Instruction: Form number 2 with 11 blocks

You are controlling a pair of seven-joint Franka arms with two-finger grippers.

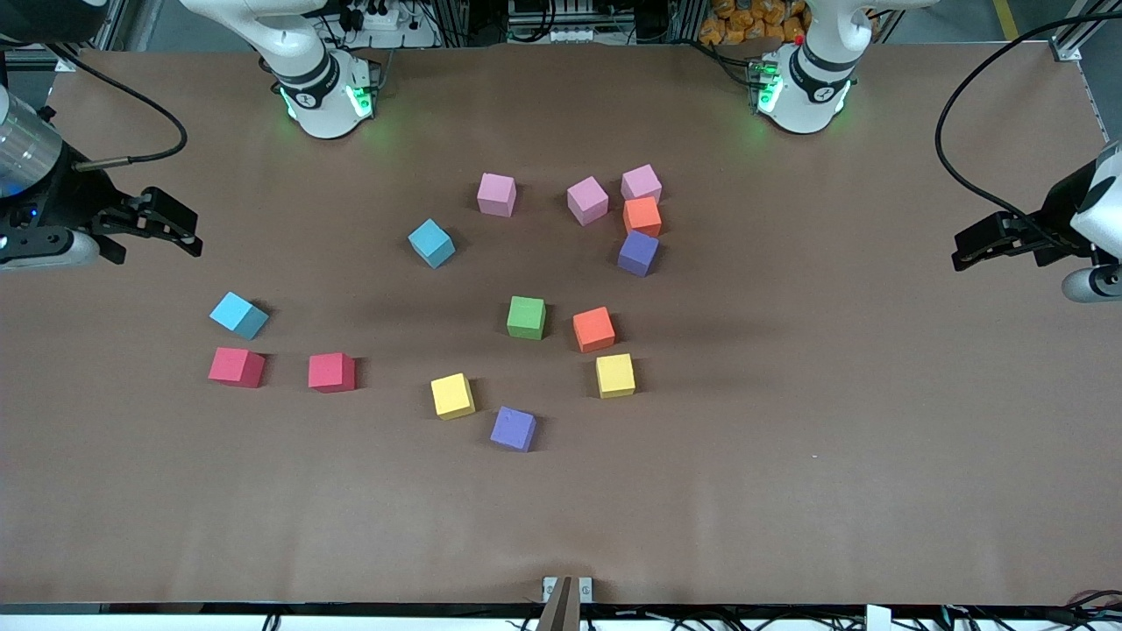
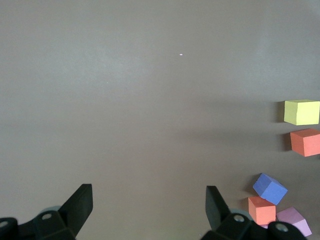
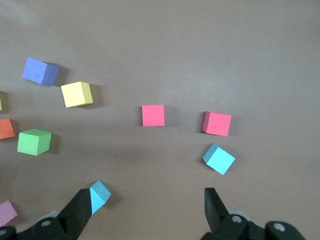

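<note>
The left pincer (image 1: 964,254) is held wide apart and empty above bare counter (image 1: 789,491) at the left arm's end, well apart from every block; in the left wrist view its two dark fingers (image 2: 80,202) are seen spread over plain brown surface. The right pincer (image 1: 188,232) is likewise held wide and empty at the right arm's end, up above the counter near a blue block (image 1: 238,315). Both arms are seen waiting.

No number 2 is formed; fourteen blocks are scattered singly. Toward the right arm's end, two red blocks (image 1: 237,366) (image 1: 332,372) are set apart, just nearer to the front camera than that blue block. A second blue block (image 1: 431,243) is found nearer the middle, tilted. Toward the bases, a pink block (image 1: 497,194) stands alone, and two more pink blocks (image 1: 587,200) (image 1: 642,183) are grouped with an orange block (image 1: 642,216) and a purple block (image 1: 638,252), these last three touching or nearly so. In the middle, a green block (image 1: 526,317) and another orange block (image 1: 593,329) are placed side by side, apart. Nearer to the front camera, two yellow blocks (image 1: 453,395) (image 1: 615,375) and a second purple block (image 1: 514,428) are seen.
</note>
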